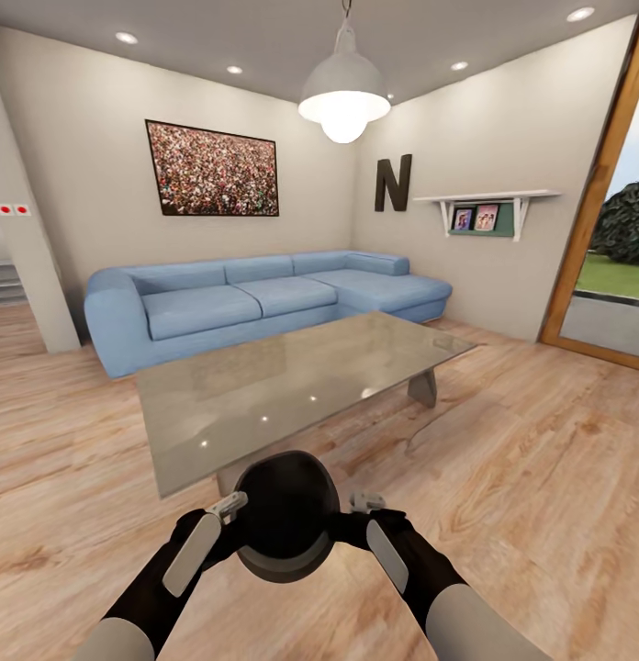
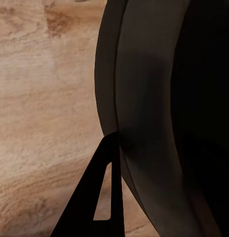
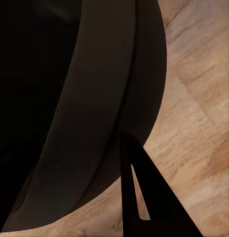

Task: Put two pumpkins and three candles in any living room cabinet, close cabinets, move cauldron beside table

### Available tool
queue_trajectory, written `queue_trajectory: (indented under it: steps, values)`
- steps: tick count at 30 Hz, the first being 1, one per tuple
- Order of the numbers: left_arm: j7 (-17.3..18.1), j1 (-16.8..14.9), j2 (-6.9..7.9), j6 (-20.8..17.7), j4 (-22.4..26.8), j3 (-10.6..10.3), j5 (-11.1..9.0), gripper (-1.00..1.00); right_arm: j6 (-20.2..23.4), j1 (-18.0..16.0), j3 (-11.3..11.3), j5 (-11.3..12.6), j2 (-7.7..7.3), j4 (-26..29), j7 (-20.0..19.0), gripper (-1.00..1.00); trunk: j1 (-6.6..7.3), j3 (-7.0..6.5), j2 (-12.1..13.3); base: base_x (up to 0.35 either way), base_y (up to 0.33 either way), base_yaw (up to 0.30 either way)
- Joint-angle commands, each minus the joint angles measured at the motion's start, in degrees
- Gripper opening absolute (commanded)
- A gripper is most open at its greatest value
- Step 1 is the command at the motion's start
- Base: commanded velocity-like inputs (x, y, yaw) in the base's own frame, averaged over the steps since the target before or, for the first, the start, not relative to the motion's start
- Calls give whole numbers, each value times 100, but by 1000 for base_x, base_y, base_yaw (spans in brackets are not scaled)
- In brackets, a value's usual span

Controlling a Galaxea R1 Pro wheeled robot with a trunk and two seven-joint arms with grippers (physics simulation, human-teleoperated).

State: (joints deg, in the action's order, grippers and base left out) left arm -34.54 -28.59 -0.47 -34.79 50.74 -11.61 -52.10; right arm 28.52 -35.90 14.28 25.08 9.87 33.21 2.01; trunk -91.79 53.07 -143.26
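Observation:
The cauldron (image 1: 287, 516), a round matte black pot, hangs just above the wood floor between my two arms, its mouth tilted toward the camera. It sits right in front of the near edge of the table (image 1: 292, 376), a low glossy grey one with chunky legs. My left gripper (image 1: 233, 505) is shut on the cauldron's left rim and my right gripper (image 1: 365, 504) on its right rim. In the left wrist view one dark finger (image 2: 102, 197) lies against the outside of the cauldron (image 2: 144, 98). The right wrist view shows the same, a finger (image 3: 144, 197) on the cauldron (image 3: 95, 98).
A blue corner sofa (image 1: 264, 298) stands behind the table against the far walls. A pendant lamp (image 1: 343, 96) hangs over the table. At the right there is a wood-framed glass door (image 1: 613, 229) and a wall shelf (image 1: 485, 207). Open wood floor lies on both sides.

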Motion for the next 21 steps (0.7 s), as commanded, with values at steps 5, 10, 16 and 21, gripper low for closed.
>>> queue_trajectory:
  steps: [5, 10, 16, 21]
  values:
    - [284, -6, 65, 69, 217, 36, -46, -100, 22, -5, 10, 279, -8, 1, -36, -100, 1, 6, -3, 47, 0, 0]
    - [281, -6, 65, 77, 224, 36, -46, -100, 22, -5, 11, 279, -10, 1, -41, -100, 1, 6, -3, 5, 0, 0]
    - [281, -6, 65, 78, 225, 36, -46, -100, 22, -5, 11, 280, -9, 1, -42, -100, 1, 6, -3, 0, 0, 0]
    - [281, -6, 65, 78, 225, 36, -46, -100, 22, -5, 10, 281, -7, 1, -40, -100, 1, 6, -3, 0, 0, 0]
